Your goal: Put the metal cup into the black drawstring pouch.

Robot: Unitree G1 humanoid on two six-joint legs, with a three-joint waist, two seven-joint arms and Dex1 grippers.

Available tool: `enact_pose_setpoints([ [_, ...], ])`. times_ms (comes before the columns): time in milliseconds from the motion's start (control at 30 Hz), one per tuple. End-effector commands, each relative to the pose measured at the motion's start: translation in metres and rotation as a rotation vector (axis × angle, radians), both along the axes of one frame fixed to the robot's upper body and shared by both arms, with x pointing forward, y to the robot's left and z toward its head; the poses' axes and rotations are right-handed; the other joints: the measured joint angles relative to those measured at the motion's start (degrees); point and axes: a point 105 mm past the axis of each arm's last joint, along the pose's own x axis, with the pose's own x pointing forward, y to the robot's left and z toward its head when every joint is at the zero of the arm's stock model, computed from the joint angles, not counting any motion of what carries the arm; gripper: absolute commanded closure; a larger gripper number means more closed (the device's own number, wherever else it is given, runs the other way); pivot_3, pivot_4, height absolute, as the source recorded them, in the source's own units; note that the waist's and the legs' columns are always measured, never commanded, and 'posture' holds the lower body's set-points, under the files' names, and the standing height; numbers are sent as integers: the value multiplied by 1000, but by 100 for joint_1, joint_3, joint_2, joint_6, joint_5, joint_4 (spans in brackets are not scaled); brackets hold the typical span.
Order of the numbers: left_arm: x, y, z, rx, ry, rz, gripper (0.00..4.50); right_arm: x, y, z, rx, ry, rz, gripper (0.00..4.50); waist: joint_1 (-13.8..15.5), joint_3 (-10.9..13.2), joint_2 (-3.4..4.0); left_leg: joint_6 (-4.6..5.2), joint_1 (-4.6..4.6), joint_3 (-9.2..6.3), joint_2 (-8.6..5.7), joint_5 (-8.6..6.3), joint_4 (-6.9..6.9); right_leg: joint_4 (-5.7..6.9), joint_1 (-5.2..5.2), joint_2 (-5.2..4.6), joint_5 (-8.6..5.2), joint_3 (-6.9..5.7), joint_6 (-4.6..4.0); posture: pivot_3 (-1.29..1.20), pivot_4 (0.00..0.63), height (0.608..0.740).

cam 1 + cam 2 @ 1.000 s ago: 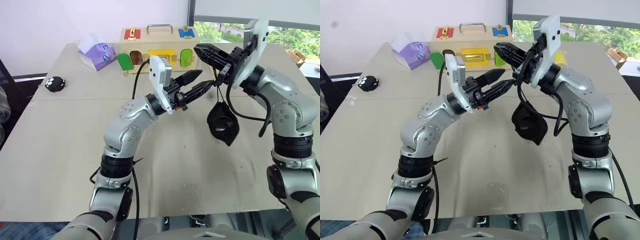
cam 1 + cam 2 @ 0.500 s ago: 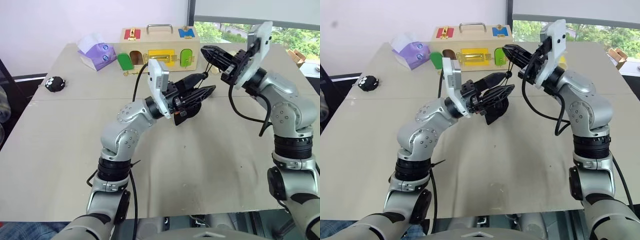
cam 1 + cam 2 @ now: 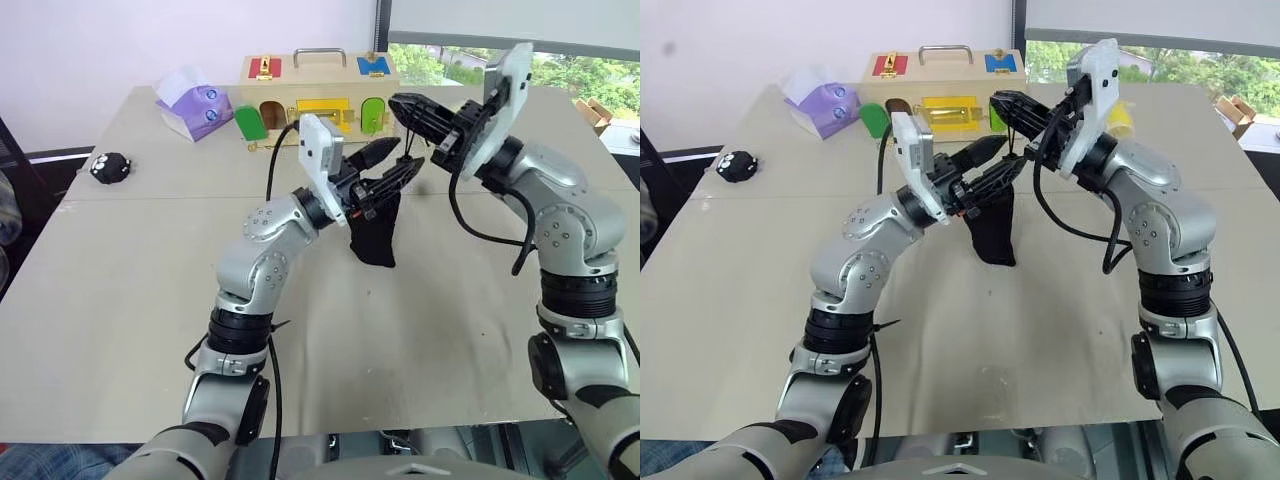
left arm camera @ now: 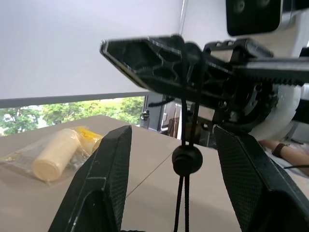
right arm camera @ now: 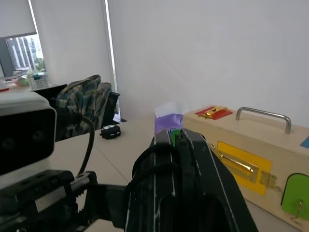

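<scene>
The black drawstring pouch (image 3: 375, 225) hangs in the air above the table's middle, by its thin cord. My right gripper (image 3: 397, 101) is shut on that cord, up high and pointing left. My left gripper (image 3: 411, 154) is open just below it, its fingers on either side of the cord at the pouch's top. In the left wrist view the cord's round stopper (image 4: 187, 158) sits between the left fingers (image 4: 111, 183) without touching them. The shut right gripper (image 4: 145, 58) is above it. The metal cup is out of view.
A wooden box with coloured doors and a handle (image 3: 320, 95) stands at the back of the table (image 3: 120, 300). A purple tissue pack (image 3: 190, 105) and a black fuzzy ball (image 3: 110, 167) lie at the back left. A bagged yellow cup (image 4: 55, 154) lies far right.
The pouch, which hung low under the right gripper a second ago, swung left towards the left gripper. It now hangs straight down beneath the left fingers. Both arms have stayed about where they were.
</scene>
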Motion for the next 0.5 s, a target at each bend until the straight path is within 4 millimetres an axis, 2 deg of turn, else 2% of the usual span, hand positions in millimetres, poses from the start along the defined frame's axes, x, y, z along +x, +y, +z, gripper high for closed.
enact_pose_setpoints([
  [33, -5, -6, 6, -4, -40, -27, 1755, -16, 4, 23, 17, -82, 37, 4500, 1, 0, 0, 0, 0, 0, 0, 0, 0, 0, 0, 0, 0, 0, 0, 0, 150, 740],
  [67, -5, -6, 5, -5, -40, -29, 1755, -16, 5, 23, 16, -83, 39, 4500, -1, 0, 0, 0, 0, 0, 0, 0, 0, 1, 0, 0, 0, 0, 0, 0, 150, 740],
  [100, -5, -6, 6, -12, -37, -32, 2264, -17, 5, 24, 15, -83, 41, 4500, -1, 0, 0, 0, 0, 0, 0, 0, 1, 2, 0, 0, 0, 0, 0, 0, 150, 740],
  [167, -4, -7, 6, -20, -35, -31, 2998, -19, 5, 24, 12, -85, 46, 4500, -1, 0, 0, 0, 0, -1, 0, 0, 0, 2, 0, 0, 0, 0, 0, 0, 150, 740],
  [200, -5, -7, 6, -22, -35, -34, 3714, -19, 6, 25, 12, -85, 49, 4500, -2, 0, 0, 0, 0, -1, 0, 0, 0, 1, 0, 0, 0, 0, 0, 0, 150, 740],
  [233, -4, -6, 6, -19, -36, -29, 3843, -21, 6, 25, 12, -86, 54, 4500, -3, 0, 0, 0, 0, 0, 0, 0, 0, 1, 0, 0, 0, 0, 0, 0, 150, 740],
  [267, -3, -6, 6, -17, -37, -25, 4269, -21, 6, 26, 13, -86, 57, 4500, -3, 0, 0, 0, 0, 0, 0, 0, 0, 1, 0, 0, 0, 0, 0, 0, 150, 740],
  [433, -1, -5, -1, 4, -33, -12, 4293, -28, 6, 30, 60, -87, 102, 4500, -3, 0, 0, 0, 0, 0, 0, 0, 0, 1, 0, 0, 0, 0, 0, 0, 150, 740],
  [500, 1, -4, -8, 44, -33, 10, 4293, -31, 3, 38, 118, -83, 129, 4500, -3, 0, 0, 0, 0, 0, 0, 0, 0, 1, 0, 0, 0, 0, 0, 0, 150, 740],
])
